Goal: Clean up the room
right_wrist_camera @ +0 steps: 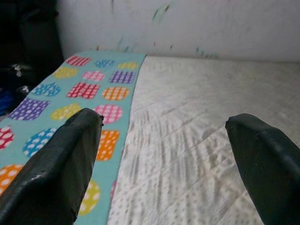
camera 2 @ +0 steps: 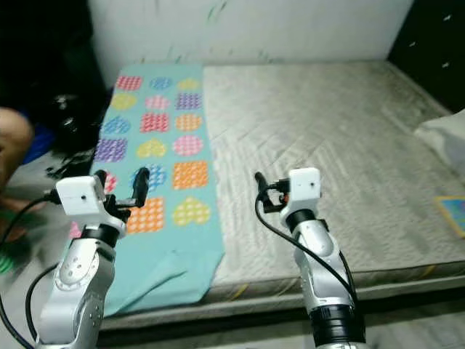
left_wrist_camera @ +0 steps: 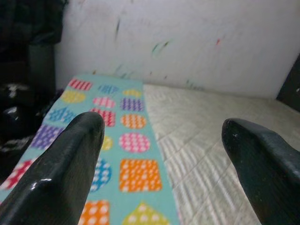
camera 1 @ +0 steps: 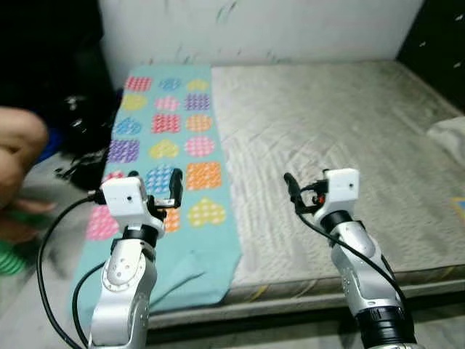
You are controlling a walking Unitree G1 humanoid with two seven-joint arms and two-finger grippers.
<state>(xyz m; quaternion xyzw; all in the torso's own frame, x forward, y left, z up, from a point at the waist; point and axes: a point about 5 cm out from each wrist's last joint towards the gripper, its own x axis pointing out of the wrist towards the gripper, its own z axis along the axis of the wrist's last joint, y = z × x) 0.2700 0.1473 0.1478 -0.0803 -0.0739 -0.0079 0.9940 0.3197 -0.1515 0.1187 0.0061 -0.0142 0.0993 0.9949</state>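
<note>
A teal blanket (camera 1: 171,156) printed with dotted hearts, circles and squares in pink, orange, yellow and purple lies in a long strip down the left side of a bare grey mattress (camera 1: 341,138), its near end rumpled and hanging over the bed's front edge; as the one loose textile on the bed, it looks like the thing to tidy here. The left claw (camera 1: 154,190) is held out well above the blanket's near part, fingers (left_wrist_camera: 61,173) spread wide apart with nothing between them, a stance that reads as a line-up for gripping the cloth. The right claw (camera 2: 260,190) is held out level with it over the bare mattress just beside the blanket's right border, its fingers (right_wrist_camera: 61,164) likewise wide apart and empty, so the pair seem placed to take the near end at two spots. A pale pillow or folded cloth (camera 1: 449,134) lies at the mattress's right edge, with a small blue item (camera 2: 452,212) in front of it. Beyond is a white wall (camera 1: 254,29) flecked with faint paint marks. Left of the bed sit dark bags (camera 1: 80,138) on the floor, and part of a person (camera 1: 18,156) shows at the frame's edge. No brand, label or writing can be read anywhere.
</note>
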